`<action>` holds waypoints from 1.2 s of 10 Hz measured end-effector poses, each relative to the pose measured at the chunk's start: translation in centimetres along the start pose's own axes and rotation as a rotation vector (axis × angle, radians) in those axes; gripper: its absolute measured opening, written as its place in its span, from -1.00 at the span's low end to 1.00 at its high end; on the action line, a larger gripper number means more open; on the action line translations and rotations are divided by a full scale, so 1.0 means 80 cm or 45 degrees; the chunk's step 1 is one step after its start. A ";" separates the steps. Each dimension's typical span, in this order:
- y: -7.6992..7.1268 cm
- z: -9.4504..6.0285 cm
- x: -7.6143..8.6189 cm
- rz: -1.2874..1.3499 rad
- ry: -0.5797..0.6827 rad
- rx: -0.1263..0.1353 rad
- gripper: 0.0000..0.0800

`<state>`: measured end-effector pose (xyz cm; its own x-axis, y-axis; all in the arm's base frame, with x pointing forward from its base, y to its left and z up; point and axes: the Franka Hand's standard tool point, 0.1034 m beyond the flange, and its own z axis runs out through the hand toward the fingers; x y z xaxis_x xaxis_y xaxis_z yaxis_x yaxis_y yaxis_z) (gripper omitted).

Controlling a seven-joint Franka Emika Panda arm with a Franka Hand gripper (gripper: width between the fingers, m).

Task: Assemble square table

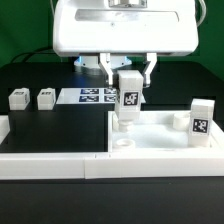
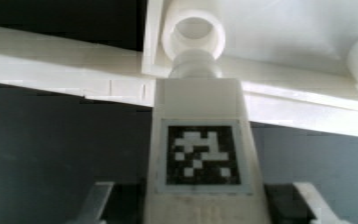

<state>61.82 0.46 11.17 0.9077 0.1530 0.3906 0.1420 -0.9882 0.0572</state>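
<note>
- The large white plastic square slab with raised rim (image 1: pixel 160 152) lies on the black table (image 1: pixel 60 125), toward the exterior view's right. One small white tagged leg (image 1: pixel 201 118) stands upright at its near right corner.
- A second white tagged leg (image 1: pixel 130 98) hangs upright above the round corner socket (image 2: pixel 195 38). The jaws are closed on its upper part from two sides.
- I cannot tell if the leg's tip already touches the socket.
- To seat it well, I think the leg must be kept vertical, centred over the hole, lowered slowly, and turned without pushing the slab.
- Two spare white legs (image 1: pixel 18 98) rest close together, beside the marker board (image 1: pixel 98 96).
</note>
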 end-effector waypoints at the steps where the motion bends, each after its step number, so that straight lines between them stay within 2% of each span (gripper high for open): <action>1: 0.000 0.006 -0.005 0.000 -0.010 -0.001 -0.26; 5: -0.001 0.023 -0.014 -0.003 -0.023 -0.008 -0.26; 9: -0.001 0.030 -0.020 0.004 -0.037 -0.008 -0.26; 10: -0.001 0.030 -0.020 0.005 -0.037 -0.008 -0.01; 11: -0.001 0.030 -0.020 0.005 -0.037 -0.008 0.32; 12: -0.001 0.030 -0.021 0.005 -0.038 -0.008 0.32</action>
<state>61.28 0.27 8.30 0.9196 0.1490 0.3636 0.1359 -0.9888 0.0614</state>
